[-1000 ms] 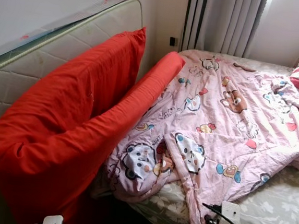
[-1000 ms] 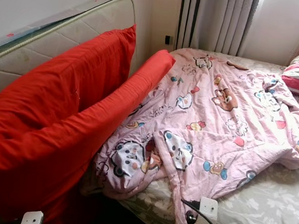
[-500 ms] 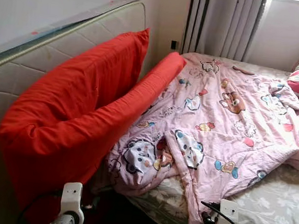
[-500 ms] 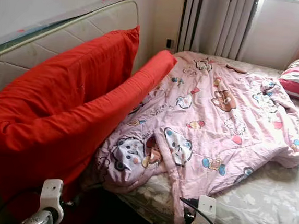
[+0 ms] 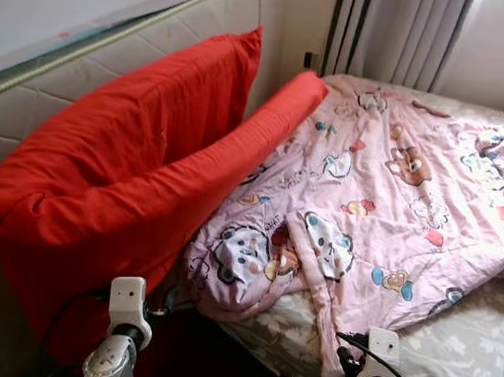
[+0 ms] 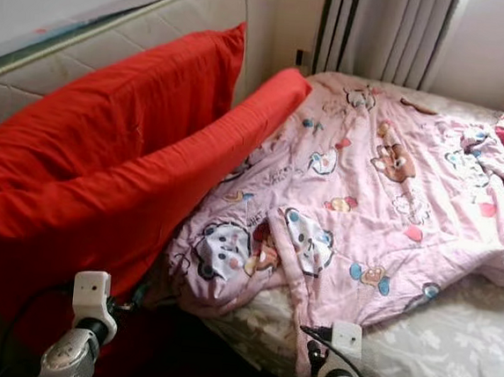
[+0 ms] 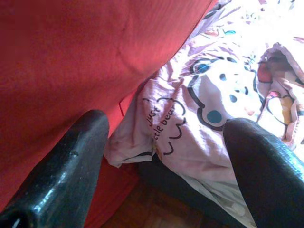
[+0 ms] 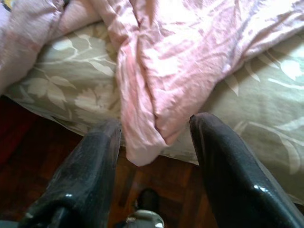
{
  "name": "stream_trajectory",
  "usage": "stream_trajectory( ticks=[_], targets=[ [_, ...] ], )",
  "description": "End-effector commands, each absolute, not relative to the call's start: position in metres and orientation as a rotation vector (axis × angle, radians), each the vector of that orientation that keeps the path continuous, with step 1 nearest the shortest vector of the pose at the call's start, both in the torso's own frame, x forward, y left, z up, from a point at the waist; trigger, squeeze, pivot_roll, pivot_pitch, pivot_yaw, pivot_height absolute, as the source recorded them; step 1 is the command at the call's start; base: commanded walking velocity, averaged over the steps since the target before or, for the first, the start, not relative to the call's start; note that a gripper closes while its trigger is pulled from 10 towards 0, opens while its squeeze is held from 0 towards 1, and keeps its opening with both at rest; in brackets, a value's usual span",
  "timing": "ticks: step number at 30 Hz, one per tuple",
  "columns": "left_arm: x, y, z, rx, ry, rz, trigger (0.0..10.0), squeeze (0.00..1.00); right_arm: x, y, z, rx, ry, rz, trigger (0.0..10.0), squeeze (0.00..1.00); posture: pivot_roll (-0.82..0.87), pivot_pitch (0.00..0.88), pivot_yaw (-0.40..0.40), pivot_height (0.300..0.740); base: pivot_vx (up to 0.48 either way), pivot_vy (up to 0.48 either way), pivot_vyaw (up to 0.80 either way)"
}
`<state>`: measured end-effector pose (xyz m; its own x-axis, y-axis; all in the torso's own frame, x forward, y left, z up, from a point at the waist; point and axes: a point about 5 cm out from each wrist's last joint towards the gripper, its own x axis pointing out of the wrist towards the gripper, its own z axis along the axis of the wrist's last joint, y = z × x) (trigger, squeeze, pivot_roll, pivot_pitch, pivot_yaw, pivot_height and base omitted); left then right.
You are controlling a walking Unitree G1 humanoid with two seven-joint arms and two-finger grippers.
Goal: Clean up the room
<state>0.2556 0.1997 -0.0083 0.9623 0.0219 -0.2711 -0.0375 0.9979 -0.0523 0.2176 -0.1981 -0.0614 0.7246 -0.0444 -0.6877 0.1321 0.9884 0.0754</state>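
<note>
Left gripper (image 7: pixel 161 156) jaws spread, near pink quilt (image 5: pixel 383 209) corner beside red cushion (image 5: pixel 130 169). Right gripper (image 8: pixel 154 142) jaws spread, apparently not gripping hanging quilt edge.

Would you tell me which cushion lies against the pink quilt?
The long red bolster, lying along the pink quilt's edge; the big red cushion leans on the upright mattress behind it.
</note>
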Motion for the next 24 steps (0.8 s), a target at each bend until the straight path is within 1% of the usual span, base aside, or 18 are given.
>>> stream_trajectory(
  ticks=[1, 6, 11, 24],
  targets=[
    [0.254, 0.199, -0.009, -0.048, 0.283, 0.031, 10.0, 0.00, 0.213, -0.197, -0.064, 0.128, 0.770, -0.096, 10.0, 0.00, 0.02, 0.037, 0.017, 0.645, 0.000, 0.000, 0.00],
    [0.252, 0.199, -0.013, -0.048, 0.309, 0.036, 10.0, 0.00, 0.212, -0.197, -0.065, 0.125, 0.775, -0.100, 10.0, 0.00, 0.02, 0.039, 0.018, 0.645, 0.000, 0.000, 0.00],
    [0.252, 0.205, -0.012, -0.050, 0.314, 0.047, 10.0, 0.00, 0.211, -0.196, -0.066, 0.130, 0.777, -0.092, 10.0, 0.00, 0.02, 0.045, 0.020, 0.645, 0.000, 0.000, 0.00],
    [0.252, 0.211, -0.015, -0.043, 0.342, 0.049, 10.0, 0.00, 0.215, -0.182, -0.065, 0.145, 0.771, -0.044, 10.0, 0.00, 0.02, 0.065, 0.023, 0.645, 0.000, 0.000, 0.00]
  ],
)
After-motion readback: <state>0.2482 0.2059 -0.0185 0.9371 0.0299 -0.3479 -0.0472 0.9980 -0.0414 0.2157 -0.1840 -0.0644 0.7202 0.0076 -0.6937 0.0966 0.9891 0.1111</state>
